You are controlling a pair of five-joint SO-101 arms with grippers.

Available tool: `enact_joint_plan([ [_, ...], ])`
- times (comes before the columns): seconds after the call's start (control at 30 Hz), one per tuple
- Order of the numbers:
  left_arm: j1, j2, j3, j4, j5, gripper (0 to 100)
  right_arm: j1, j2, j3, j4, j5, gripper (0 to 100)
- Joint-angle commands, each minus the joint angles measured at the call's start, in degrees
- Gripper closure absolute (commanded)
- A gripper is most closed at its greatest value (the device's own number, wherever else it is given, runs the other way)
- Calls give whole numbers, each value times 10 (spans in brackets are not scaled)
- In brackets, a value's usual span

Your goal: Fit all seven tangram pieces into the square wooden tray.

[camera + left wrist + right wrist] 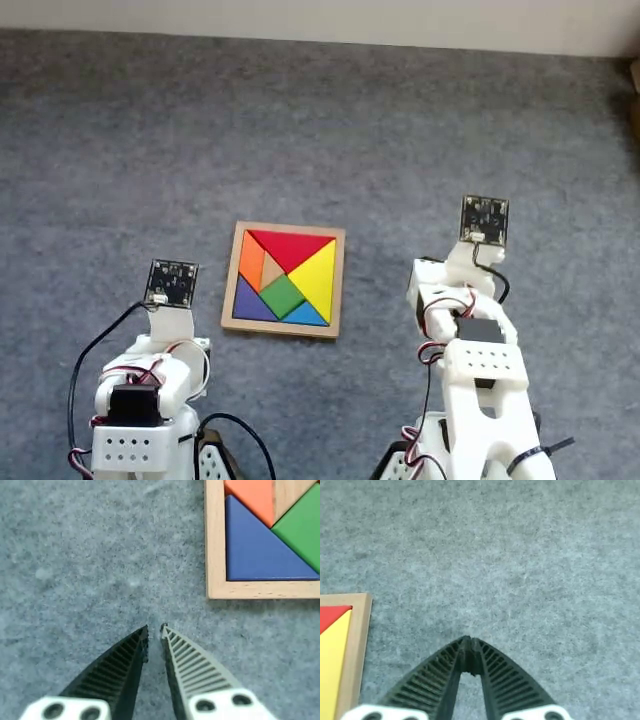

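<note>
Your tabletop [120, 150] is covered in grey cloth, felt or low carpet by the look of it, matt and fuzzy with a rough nap. The tray [215, 540] is pale bare wood, sanded smooth and matt. The tangram pieces [260, 545] carry flat solid paint, smooth-faced with a soft sheen; the tan piece [292, 492] is left as bare wood. On the left gripper [154, 630] and the right gripper [469, 642] you see matt plastic fingers [190, 665] moulded with fine ribs. The arm shells [480, 365] are smooth white plastic.
</note>
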Motion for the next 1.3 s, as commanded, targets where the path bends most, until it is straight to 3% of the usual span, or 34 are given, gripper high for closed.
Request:
enact_joint_plan([
  [0.0,0,-27,12,3,3,933,7,-15,-6,-11,7,985],
  [0.27,0,-27,12,3,3,933,17,-41,-6,-7,3,985],
  [0.43,0,-27,12,3,3,933,12,-133,18,39,3,985],
  [0.67,0,-27,12,3,3,933,-23,-269,94,39,5,985],
  [1.27,0,-27,12,3,3,933,-25,-575,238,41,3,985],
])
